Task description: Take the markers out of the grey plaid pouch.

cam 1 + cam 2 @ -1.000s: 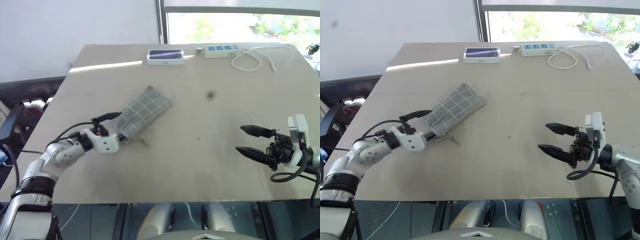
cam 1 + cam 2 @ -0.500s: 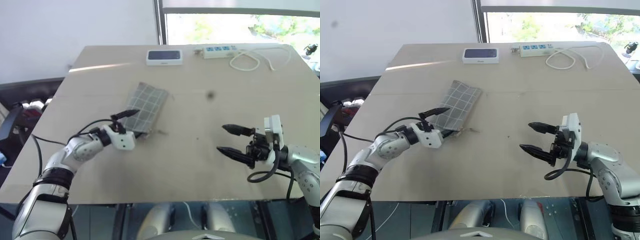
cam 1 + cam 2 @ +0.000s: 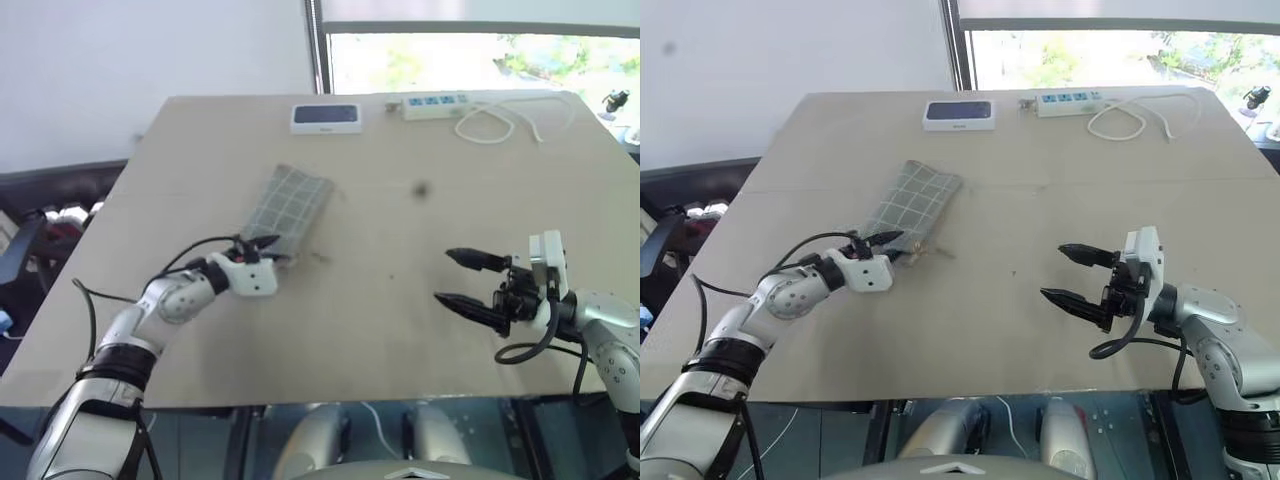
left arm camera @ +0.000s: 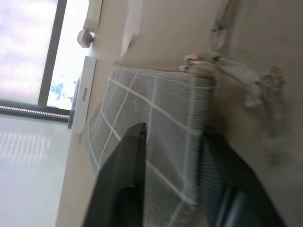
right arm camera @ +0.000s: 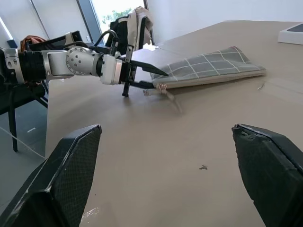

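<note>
Grey plaid pouch (image 3: 910,203) lies flat on the beige table (image 3: 1040,310), left of the middle, its long side running from the near left toward the far right. Its near end sits between the black fingers of the left gripper (image 3: 890,246), which is clamped on that end; in the left wrist view the fabric (image 4: 161,146) is pinched between one finger (image 4: 125,189) on top and the other beneath. A knotted pale drawstring (image 4: 246,85) trails from that same end onto the tabletop.

Markers cannot be seen; the pouch looks closed and flat.

The right gripper (image 3: 1072,275) hovers over the table's near right part, well apart from the pouch, its two fingers spread wide with nothing between them. In the right wrist view those fingertips (image 5: 71,165) frame the pouch (image 5: 213,68) and the left gripper (image 5: 142,78) across the table.

At the far edge of the table lie a white-and-dark box (image 3: 957,114) and, to its right, a white power strip (image 3: 1065,101) with a looped white cable (image 3: 1140,112). A window (image 3: 1110,55) stands behind the table.
</note>
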Motion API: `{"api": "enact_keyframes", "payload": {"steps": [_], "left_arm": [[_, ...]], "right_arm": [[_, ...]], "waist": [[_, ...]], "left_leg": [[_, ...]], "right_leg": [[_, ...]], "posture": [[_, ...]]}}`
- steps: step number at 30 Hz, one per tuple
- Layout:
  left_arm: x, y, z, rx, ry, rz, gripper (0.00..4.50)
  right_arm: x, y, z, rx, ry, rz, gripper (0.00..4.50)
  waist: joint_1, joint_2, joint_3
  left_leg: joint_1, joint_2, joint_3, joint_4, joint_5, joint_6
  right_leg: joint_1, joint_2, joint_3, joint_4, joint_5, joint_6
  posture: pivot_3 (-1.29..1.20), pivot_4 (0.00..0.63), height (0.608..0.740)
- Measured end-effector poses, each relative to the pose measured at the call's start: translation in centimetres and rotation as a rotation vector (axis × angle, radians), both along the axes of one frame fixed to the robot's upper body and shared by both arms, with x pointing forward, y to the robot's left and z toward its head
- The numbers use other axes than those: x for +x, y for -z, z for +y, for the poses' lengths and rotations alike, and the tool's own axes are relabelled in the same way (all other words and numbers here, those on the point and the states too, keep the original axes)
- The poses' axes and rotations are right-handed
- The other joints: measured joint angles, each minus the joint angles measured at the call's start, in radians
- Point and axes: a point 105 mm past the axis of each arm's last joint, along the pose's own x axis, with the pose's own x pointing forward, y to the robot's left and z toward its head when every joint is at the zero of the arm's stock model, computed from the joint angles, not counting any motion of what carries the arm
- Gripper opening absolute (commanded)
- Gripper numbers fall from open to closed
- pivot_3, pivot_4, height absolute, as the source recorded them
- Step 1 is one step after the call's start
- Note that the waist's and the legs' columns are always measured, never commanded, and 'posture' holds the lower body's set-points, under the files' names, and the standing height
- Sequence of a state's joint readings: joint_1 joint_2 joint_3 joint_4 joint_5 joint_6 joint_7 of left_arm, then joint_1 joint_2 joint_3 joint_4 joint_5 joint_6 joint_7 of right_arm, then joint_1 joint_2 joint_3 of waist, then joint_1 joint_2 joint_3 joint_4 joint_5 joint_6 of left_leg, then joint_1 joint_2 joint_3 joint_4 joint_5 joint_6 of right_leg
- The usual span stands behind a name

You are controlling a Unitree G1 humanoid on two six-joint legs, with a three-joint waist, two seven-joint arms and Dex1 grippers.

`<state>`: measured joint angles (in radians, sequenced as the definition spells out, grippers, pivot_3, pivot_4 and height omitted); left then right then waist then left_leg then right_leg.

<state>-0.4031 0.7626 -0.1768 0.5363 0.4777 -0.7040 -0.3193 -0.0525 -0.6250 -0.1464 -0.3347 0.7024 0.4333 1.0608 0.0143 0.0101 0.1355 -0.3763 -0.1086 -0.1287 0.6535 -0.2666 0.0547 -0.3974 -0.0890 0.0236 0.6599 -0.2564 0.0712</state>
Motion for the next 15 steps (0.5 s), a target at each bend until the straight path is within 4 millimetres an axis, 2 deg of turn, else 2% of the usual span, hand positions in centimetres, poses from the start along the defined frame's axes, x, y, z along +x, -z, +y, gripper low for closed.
{"api": "enact_keyframes", "payload": {"steps": [11, 15], "left_arm": [[0.1, -0.3, -0.4, -0.004, -0.006, -0.001, 0.09], [-0.1, -0.6, -2.1, -0.029, 0.045, 0.006, 0.09]], "right_arm": [[0.4, 0.0, 0.3, -0.004, 0.014, 0.008, 4.5], [1.0, 0.2, 1.6, -0.046, 0.005, 0.002, 4.5]], "waist": [[0.0, 0.001, -0.001], [0.002, 0.0, 0.0]], "left_leg": [[0.0, 0.0, 0.0, 0.0, 0.0, 0.0], [-0.002, 0.0, -0.001, 0.0, 0.002, -0.004]], "right_leg": [[0.0, 0.0, 0.0, 0.0, 0.0, 0.0], [-0.001, 0.0, -0.001, -0.002, 0.0, 0.0]], "posture": [[0.0, 0.15, 0.74], [0.0, 0.15, 0.74]]}}
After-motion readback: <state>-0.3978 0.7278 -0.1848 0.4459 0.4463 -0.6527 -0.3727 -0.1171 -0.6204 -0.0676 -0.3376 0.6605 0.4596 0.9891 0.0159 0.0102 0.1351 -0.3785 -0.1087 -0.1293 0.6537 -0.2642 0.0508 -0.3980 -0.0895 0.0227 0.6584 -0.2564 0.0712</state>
